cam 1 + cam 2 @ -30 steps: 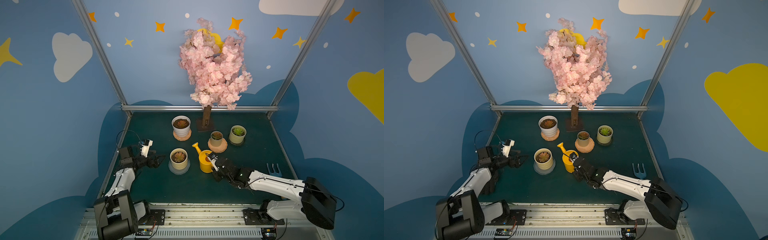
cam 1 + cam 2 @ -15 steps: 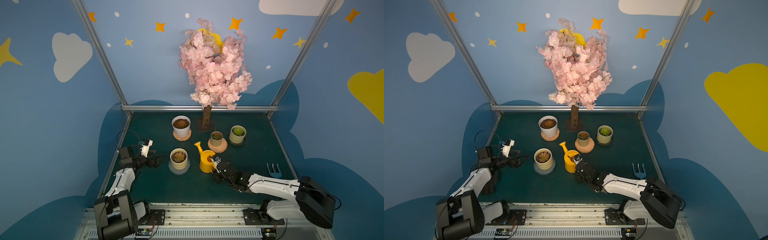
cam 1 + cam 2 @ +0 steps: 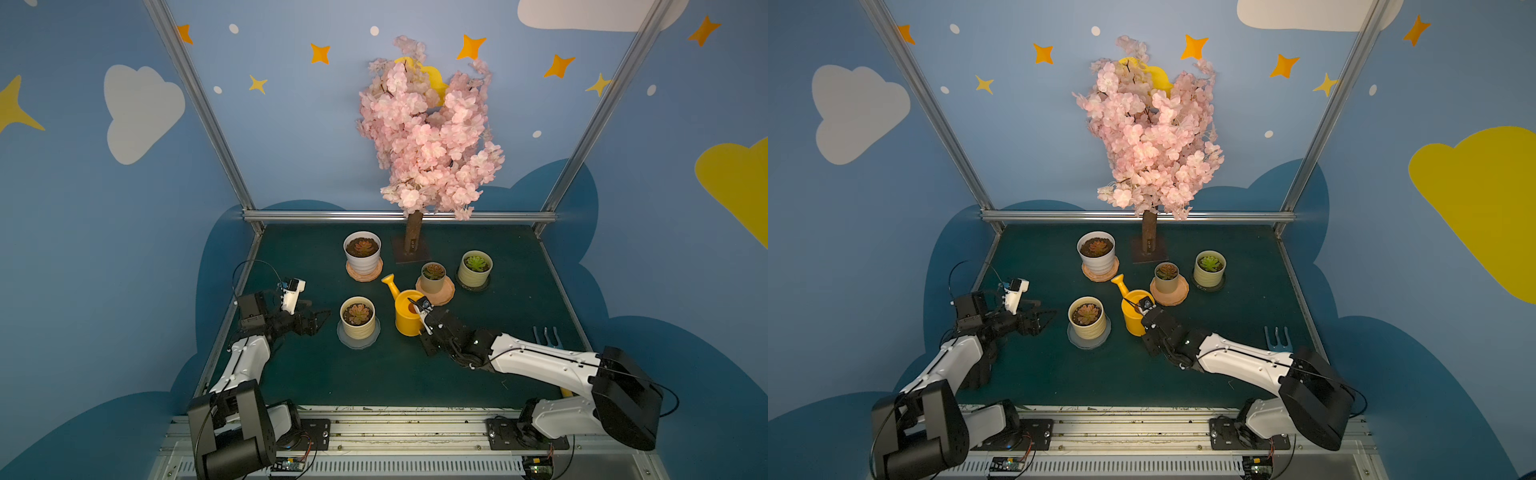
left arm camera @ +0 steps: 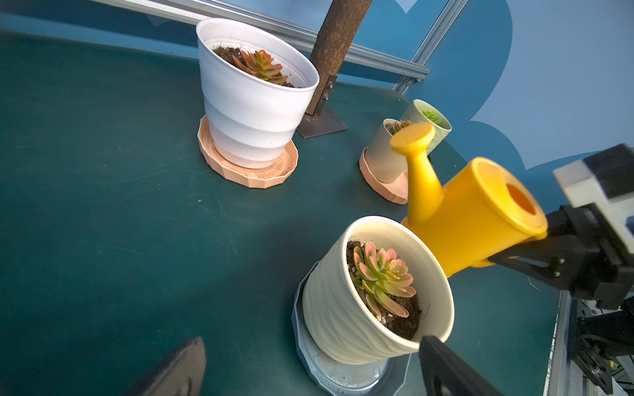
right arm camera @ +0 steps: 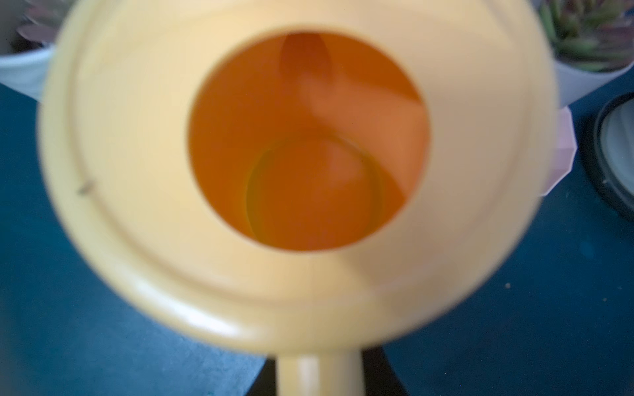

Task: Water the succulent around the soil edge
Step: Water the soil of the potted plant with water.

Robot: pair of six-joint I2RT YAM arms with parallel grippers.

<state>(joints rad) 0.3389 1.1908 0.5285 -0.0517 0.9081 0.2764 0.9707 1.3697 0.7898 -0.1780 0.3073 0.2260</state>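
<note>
A pink-green succulent [image 3: 357,312] [image 4: 382,274] grows in a cream ribbed pot [image 3: 1087,328] on a grey-blue saucer [image 4: 329,372], front left of centre. Right beside it a yellow watering can [image 3: 408,313] [image 3: 1133,311] [image 4: 473,212] stands upright, its spout pointing to the back left. My right gripper [image 3: 424,324] [image 3: 1148,325] is shut on the can's handle [image 5: 319,373]; the right wrist view looks down into the can's round opening [image 5: 308,144]. My left gripper [image 3: 322,318] [image 3: 1047,318] [image 4: 310,343] is open, low, just left of the cream pot and not touching it.
A white pot [image 3: 362,251] on a pink saucer stands at the back. A small grey pot [image 3: 433,277] and a pale green pot [image 3: 475,269] stand right of the pink blossom tree's trunk [image 3: 412,237]. A blue hand fork [image 3: 546,334] lies at the right edge.
The right wrist has shifted slightly to the back left with the watering can. The can has moved a little to the back left, carried by the right gripper. The left arm has not moved.
</note>
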